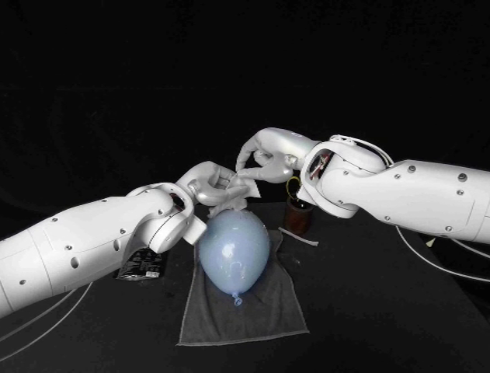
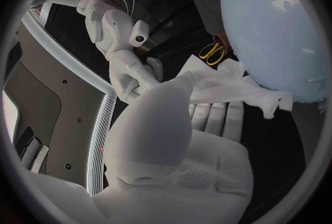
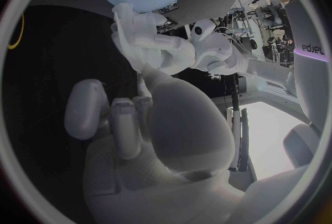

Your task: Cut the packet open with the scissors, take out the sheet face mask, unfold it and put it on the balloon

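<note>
Your left arm [image 1: 77, 241] nearest, black packet [image 1: 142, 266] beside the grey towel [image 1: 256, 315], left hand [image 1: 206, 185] holding the crumpled sheet mask [image 1: 234, 194] just over the pale blue balloon [image 1: 234, 245] lying on that towel, right hand [image 1: 265, 163] gripping the mask's other end, scissors [image 2: 213, 53] in brown holder [image 1: 298, 219].

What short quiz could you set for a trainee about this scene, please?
1. True or false: the balloon lies on the grey towel.
2. What does the left hand hold? A) scissors B) the sheet mask C) nothing
3. Fill in: the black packet lies on the table on the robot's ____ side of the towel.

Key: 1 true; 2 B; 3 left.
</note>
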Tool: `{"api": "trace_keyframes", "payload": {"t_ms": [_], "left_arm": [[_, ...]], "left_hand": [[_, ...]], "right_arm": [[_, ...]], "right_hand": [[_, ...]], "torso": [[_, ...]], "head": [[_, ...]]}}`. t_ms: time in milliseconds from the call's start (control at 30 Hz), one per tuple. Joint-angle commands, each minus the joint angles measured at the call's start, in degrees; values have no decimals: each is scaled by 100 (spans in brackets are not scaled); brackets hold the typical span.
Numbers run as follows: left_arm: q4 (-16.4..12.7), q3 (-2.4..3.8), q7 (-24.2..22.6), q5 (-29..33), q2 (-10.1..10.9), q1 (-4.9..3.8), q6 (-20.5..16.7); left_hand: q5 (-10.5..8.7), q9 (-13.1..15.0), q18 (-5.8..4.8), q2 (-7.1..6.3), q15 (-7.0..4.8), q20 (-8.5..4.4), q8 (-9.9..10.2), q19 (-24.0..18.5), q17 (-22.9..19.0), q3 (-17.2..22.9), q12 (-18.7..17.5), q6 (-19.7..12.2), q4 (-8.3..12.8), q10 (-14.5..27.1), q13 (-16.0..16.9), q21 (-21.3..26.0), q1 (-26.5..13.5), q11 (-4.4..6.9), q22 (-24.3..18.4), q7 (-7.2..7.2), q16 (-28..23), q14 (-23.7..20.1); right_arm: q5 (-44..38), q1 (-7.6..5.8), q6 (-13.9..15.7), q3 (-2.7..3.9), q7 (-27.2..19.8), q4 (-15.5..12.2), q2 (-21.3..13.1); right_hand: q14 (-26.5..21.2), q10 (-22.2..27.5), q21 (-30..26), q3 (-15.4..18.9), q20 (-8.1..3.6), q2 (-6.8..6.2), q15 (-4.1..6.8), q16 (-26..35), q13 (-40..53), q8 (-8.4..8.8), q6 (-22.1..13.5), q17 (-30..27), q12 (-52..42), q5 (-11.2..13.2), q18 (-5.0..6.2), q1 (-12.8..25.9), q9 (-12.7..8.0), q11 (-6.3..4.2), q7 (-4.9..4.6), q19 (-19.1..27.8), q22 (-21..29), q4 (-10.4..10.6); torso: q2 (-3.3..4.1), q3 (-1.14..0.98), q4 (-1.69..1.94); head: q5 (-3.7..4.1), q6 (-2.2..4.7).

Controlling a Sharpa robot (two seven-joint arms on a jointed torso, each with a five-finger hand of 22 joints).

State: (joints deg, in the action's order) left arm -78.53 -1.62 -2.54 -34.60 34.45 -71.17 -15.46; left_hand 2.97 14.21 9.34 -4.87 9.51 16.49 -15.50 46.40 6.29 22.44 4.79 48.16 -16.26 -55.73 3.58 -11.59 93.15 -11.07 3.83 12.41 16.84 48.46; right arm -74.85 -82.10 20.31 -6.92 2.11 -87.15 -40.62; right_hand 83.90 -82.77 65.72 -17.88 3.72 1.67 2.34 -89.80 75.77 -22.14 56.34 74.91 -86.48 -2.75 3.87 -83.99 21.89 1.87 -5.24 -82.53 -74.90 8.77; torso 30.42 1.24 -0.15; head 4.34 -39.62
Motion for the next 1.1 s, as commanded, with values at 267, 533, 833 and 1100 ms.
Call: {"api": "trace_keyframes", "payload": {"t_ms": [267, 533, 833, 1100], "left_arm": [[-142, 8, -67, 213, 152, -8, 267], [-210, 7, -371, 986, 285, -8, 485], [-188, 7, -719, 1922, 337, -8, 965], [-145, 6, -670, 2337, 377, -8, 1252]], "left_hand": [[-21, -51, 90, -375, 18, 10, 83, 24, -25, 19, -108, -31, 28, -29, 2, 113, -261, -31, -8, 146, -111, 33], [-20, -62, 95, -374, 4, 9, 95, 47, -18, 50, -112, -41, 54, -27, 4, 128, -284, -25, -5, 141, -113, 95], [-20, -36, 102, -77, -51, 2, 3, 121, -9, 401, -87, 135, 134, -173, 8, 168, -244, 36, -2, 69, -138, 288], [-20, 25, 110, -30, -81, -3, -128, 164, -15, 529, -60, 312, 187, -370, 12, 188, -285, 92, 3, 11, -187, 337]], "right_arm": [[-129, -45, -69, 10, 66, 168, 44], [-133, -52, -185, 10, 90, 258, 79], [-134, -53, -242, 10, 109, 254, 76], [-117, -54, -245, 10, 116, 290, 64]], "right_hand": [[610, -420, 35, -48, -30, 148, 31, -20, 1076, -42, 46, 1509, -30, -5, 43, -126, 8, -91, -2, -33, -936, 3], [610, -422, 27, -53, -31, 147, 31, -20, 1079, -45, 46, 1509, -33, -5, 45, -123, 8, -91, -1, -31, -934, 1], [610, -420, 22, -56, -31, 145, 31, -20, 1077, -47, 47, 1509, -31, -5, 46, -121, 9, -91, -1, -30, -933, 0], [610, -421, 30, -64, -32, 143, 31, -20, 1078, -52, 47, 1509, -32, -5, 44, -115, 9, -91, -1, -32, -935, -2]], "torso": [[10, 8, 5], [20, 12, 0], [24, 5, 2], [27, 1, -3]], "head": [[15, 20], [15, 14], [-10, 6], [-36, 11]]}}
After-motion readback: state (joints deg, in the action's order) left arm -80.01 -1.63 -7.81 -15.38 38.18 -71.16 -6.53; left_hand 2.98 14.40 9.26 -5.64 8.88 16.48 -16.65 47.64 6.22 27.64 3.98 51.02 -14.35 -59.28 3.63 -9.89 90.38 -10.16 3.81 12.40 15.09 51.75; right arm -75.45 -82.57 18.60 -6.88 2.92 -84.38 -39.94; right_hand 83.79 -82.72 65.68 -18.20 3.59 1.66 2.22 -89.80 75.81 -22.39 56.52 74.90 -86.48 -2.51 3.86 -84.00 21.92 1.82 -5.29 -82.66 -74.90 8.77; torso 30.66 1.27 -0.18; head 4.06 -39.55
